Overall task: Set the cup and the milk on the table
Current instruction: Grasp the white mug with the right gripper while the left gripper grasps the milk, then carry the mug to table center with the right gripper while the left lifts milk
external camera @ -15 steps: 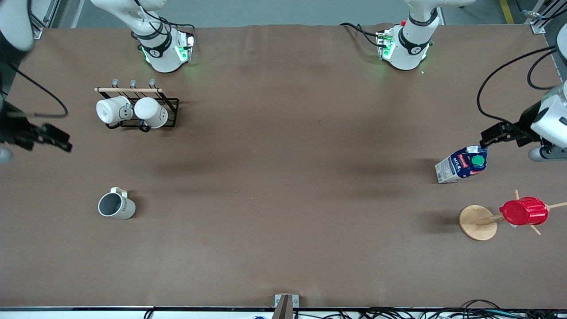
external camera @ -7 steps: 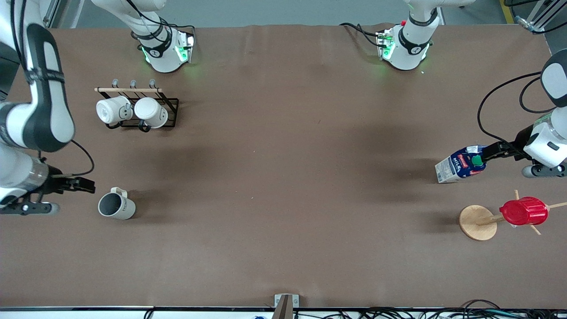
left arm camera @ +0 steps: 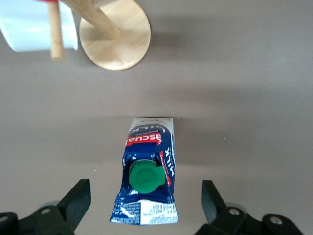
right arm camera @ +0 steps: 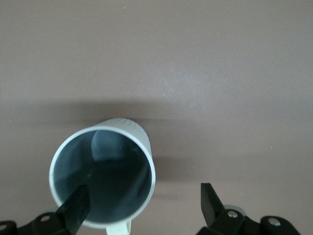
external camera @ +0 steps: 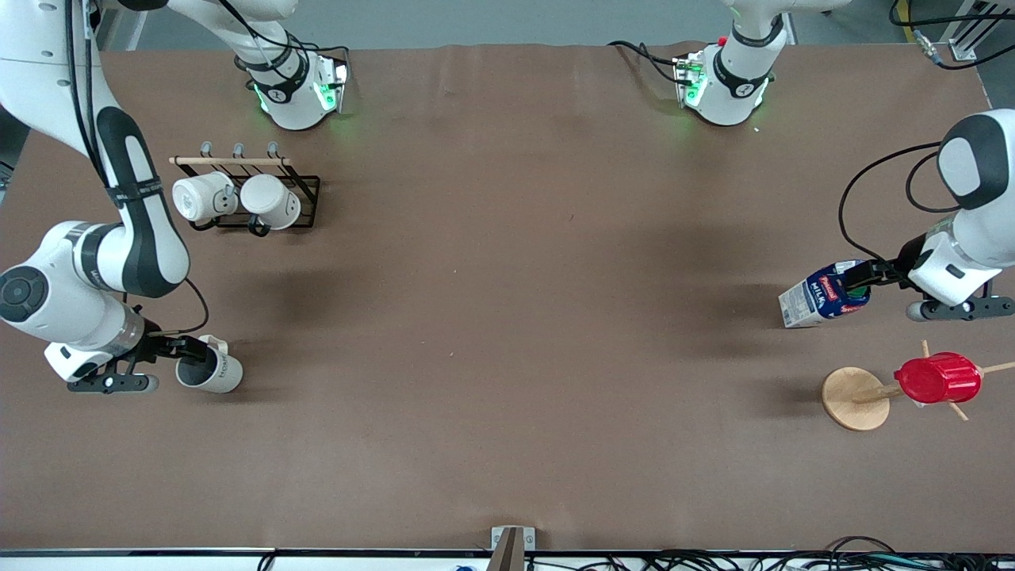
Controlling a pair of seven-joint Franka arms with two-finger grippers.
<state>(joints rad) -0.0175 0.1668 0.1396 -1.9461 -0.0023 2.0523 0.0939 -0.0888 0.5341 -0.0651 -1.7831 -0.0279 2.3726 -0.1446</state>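
Lowering: both arms, judged mid-approach.
Right gripper (external camera: 193, 347): fingers wide, over the cup (external camera: 209, 370); centre on its wall.
Left gripper (external camera: 855, 277): fingers wide, straddling the milk (external camera: 818, 296); close squarely.

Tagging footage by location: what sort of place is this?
Likely a robotics lab: a large brown cloth-covered table with two white arm bases bolted on, cables along its edge, and staged props like the black wire mug rack.

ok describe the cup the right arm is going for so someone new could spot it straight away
Start at the right arm's end of the table and find the black rack holding two white mugs. Nearer the front camera than the rack, one cup stands alone on the cloth, with the right end effector open over it. Unlike the racked mugs, it is cream with a grey inside and dark lettering.
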